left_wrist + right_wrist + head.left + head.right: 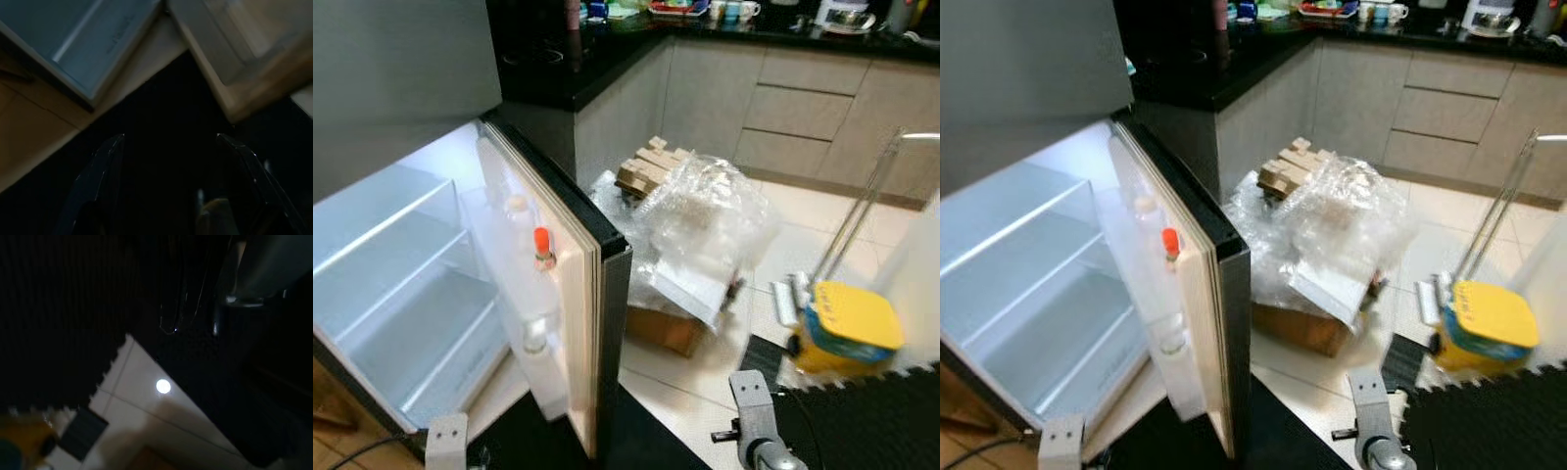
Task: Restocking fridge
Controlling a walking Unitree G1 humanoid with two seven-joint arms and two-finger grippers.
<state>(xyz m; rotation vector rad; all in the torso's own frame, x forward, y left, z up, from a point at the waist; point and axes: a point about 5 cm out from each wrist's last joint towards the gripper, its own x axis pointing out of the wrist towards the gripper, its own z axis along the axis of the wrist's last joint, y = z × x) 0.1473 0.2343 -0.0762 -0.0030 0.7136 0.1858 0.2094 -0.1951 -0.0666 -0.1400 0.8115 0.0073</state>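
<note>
Left eye view shows the fridge door (570, 294) open and shelves (401, 294) bare; restocking looks barely begun. Left end effector (168, 161) hangs spread wide, empty; right end effector's state cannot be told.

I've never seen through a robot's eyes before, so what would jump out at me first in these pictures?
First the open fridge on the left, lit inside, its shelves bare, with an orange-capped bottle in the door rack. Next, the heap of clear plastic wrap over a cardboard box on the tiled floor mid-scene, then the yellow bucket to the right.
</note>
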